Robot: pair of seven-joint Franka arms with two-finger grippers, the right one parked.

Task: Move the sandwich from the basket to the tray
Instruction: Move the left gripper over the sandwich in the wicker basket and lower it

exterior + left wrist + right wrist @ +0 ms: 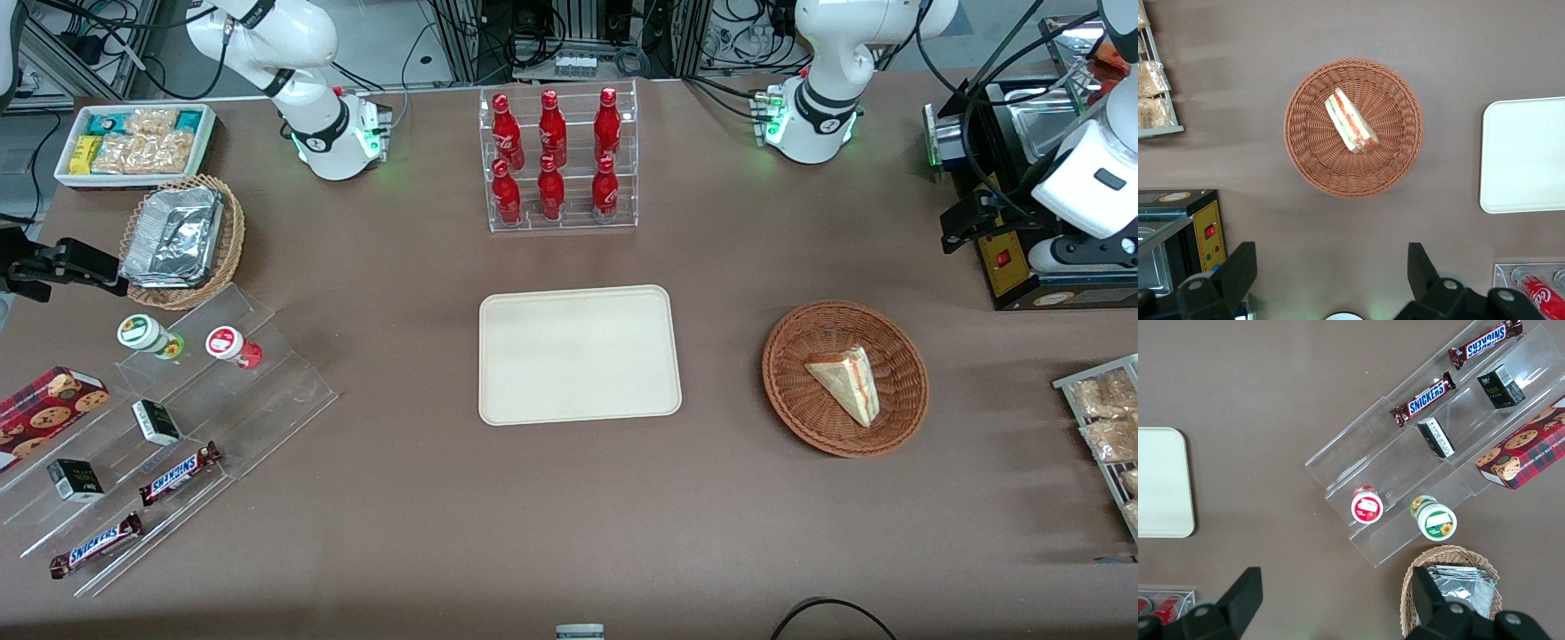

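Observation:
The sandwich point(845, 380) point(1350, 121), a pale bread wedge with red and green filling on its edge, lies in the round reddish-brown basket point(800, 418) point(1311, 160). The cream tray point(578, 356) point(1525, 153) sits bare on the table, beside the basket toward the parked arm's end. My left gripper point(965, 222) point(1330, 273) hangs high above the table, farther from the front camera than the basket and toward the working arm's end. It is open, its two dark fingers point(1238, 270) spread wide with nothing between them.
A black appliance point(1022, 267) stands to the side of the gripper. A wire rack of snack packets point(1107, 427) point(1155, 87) lies near the basket. A clear rack of red bottles point(558, 160) stands farther from the front camera than the tray. Acrylic steps with snacks point(169, 418) are at the parked arm's end.

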